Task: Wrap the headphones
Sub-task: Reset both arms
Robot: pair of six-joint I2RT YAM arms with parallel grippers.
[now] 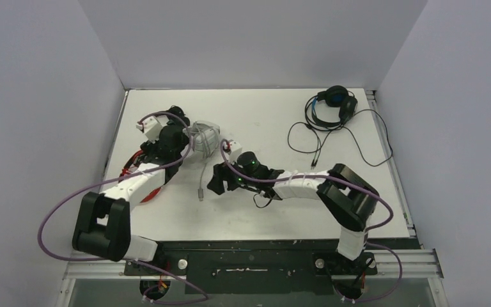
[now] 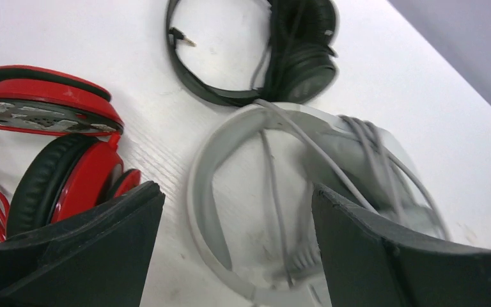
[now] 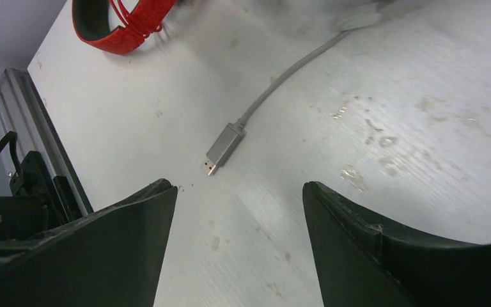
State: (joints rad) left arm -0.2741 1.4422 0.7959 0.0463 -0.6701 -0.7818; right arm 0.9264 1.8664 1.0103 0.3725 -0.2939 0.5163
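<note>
The silver USB plug (image 3: 222, 148) is best pinched squarely by the spread-jawed right gripper (image 3: 240, 188), the white-grey plastic headset (image 2: 208, 166) steadied by the left gripper (image 2: 236, 198), likewise parted.

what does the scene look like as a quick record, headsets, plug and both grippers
white-grey headset: centre-left, cable strands across one cup, tail trailing loose
usb plug: end of that tail, lying flat, ungripped
red-and-black headset: beside the white-grey one
small black headset: just beyond the white-grey one
black-and-blue headset: far right, cable loose
left gripper: open, over the white-grey band
right gripper: open, above the usb plug
</note>
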